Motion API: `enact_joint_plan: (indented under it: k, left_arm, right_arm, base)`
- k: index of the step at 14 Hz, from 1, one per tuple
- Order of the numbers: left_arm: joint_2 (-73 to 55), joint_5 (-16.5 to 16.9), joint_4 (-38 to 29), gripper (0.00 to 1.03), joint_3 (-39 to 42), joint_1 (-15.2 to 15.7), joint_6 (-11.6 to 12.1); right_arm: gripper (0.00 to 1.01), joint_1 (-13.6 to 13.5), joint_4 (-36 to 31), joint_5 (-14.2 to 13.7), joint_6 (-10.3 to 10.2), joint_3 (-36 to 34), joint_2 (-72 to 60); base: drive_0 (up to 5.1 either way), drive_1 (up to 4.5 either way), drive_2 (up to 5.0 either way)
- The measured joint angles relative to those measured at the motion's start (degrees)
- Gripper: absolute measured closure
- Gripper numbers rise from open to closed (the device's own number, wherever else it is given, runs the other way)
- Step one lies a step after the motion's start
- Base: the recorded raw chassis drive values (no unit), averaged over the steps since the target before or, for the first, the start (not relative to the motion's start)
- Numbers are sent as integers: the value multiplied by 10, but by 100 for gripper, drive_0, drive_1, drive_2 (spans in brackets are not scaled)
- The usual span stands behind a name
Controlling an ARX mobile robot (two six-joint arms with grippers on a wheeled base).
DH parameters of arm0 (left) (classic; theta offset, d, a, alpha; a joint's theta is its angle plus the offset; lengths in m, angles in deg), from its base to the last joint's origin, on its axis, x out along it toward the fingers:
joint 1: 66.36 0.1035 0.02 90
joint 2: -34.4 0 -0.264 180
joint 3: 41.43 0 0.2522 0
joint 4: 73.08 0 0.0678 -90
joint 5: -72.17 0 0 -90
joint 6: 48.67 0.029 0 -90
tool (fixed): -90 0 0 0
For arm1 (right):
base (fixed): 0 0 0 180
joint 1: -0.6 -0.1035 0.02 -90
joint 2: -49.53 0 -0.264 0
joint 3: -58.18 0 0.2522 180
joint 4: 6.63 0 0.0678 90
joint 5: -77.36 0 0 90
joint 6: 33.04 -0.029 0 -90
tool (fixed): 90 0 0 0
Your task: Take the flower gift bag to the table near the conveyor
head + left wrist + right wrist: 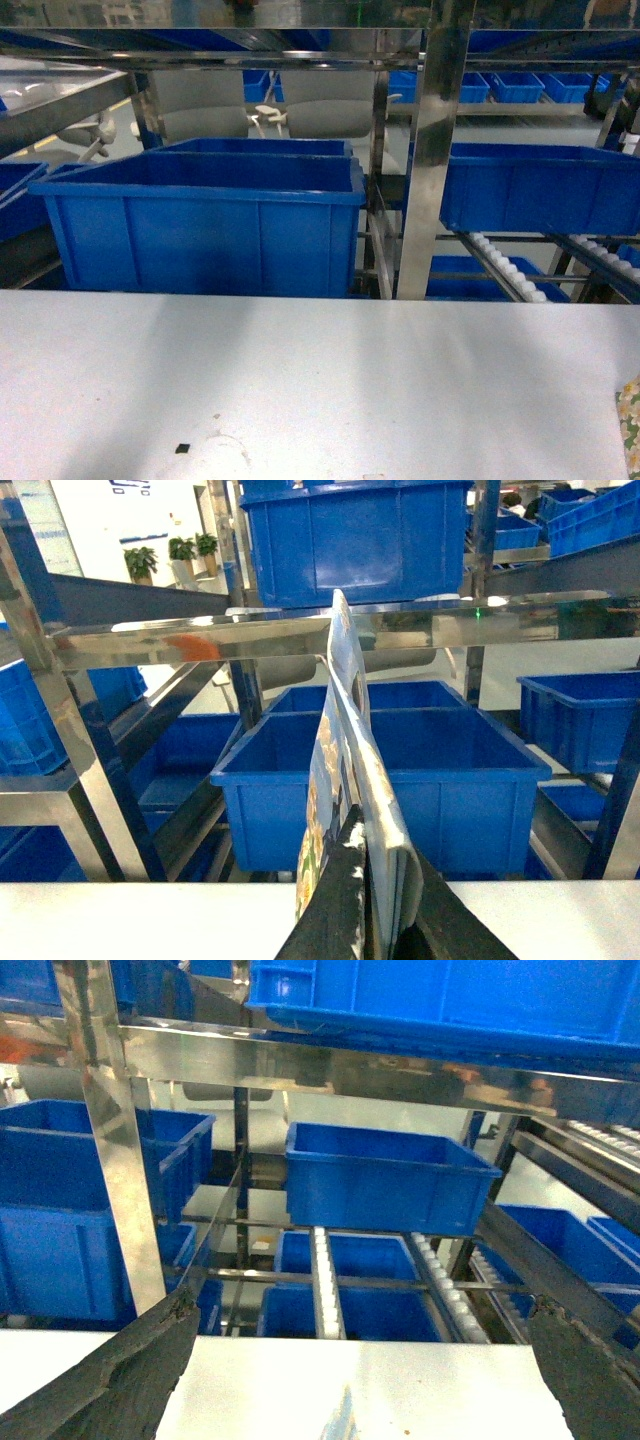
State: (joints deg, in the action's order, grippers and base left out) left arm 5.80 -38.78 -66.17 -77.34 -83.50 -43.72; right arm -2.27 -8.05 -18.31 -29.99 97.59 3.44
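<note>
A pale grey-white counter (320, 380) is seen with dark specks; the bins (205, 225) are blue; the gift bag (345, 820) is apparently flower-printed.

We see a stainless-steel rack frame (437, 150) carrying blue plastic bins (205, 225) on several levels. Behind the frame, further shelving holds more blue bins (520, 87). In the left wrist view, potted plants (141, 561) stand before a bright white wall (95, 520). Glare reflects off the steel rails.
</note>
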Motion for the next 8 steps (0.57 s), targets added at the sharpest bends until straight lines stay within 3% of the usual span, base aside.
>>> enact_joint_plan:
  k: [3,5,6,8]
  left_arm:
    - [0,0,0,101,0,0,0]
    - [0,0,0,101,0,0,0]
    - [0,0,0,101,0,0,0]
    - [0,0,0,101,0,0,0]
  right_arm:
    - [3,-92,109,-114,4,-7,158]
    - [3,-209,186,-248,6,-7,261]
    - [3,-255,172,-295,2,-9,272]
    - [3,-295,173,-341,1,-40,267]
  base:
    - [0,0,0]
    - [0,0,0]
    - [0,0,0]
    - [0,0,0]
